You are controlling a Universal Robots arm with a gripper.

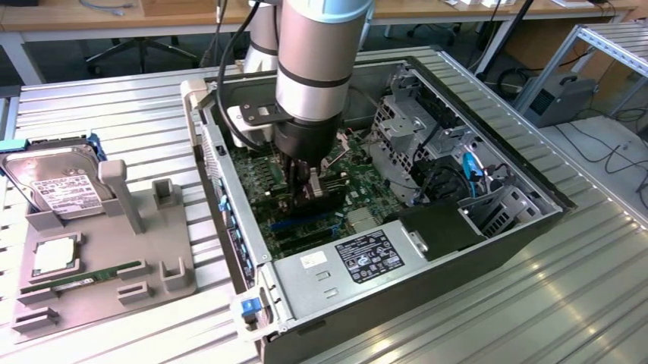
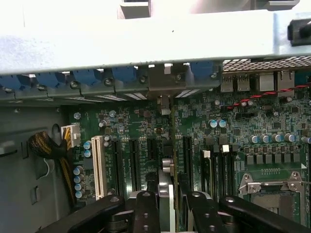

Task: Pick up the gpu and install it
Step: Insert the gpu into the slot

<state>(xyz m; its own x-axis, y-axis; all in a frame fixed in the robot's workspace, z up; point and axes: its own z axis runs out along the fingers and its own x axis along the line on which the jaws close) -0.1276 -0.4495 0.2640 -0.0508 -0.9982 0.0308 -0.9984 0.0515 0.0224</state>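
Observation:
The open computer case (image 1: 486, 163) lies on the metal table with its green motherboard (image 1: 350, 171) facing up. My arm reaches straight down into it. My gripper (image 1: 303, 189) is shut on the gpu (image 1: 316, 186), a thin dark card held upright low over the board. In the wrist view the gpu (image 2: 168, 177) shows edge-on between my black fingers (image 2: 146, 213), in line with the black expansion slots (image 2: 133, 162). Its silver bracket end (image 2: 164, 102) is close to the case's rear wall (image 2: 146, 43). I cannot tell whether the card's edge sits in a slot.
A grey parts holder (image 1: 152, 258) at the exterior view's left carries a silver hard drive (image 1: 56, 186), a CPU (image 1: 56, 254) and a green RAM stick (image 1: 96, 274). Inside the case are the power supply (image 1: 354, 262), a drive cage (image 1: 405, 129), cables (image 1: 445, 178) and the CPU socket (image 2: 272, 189).

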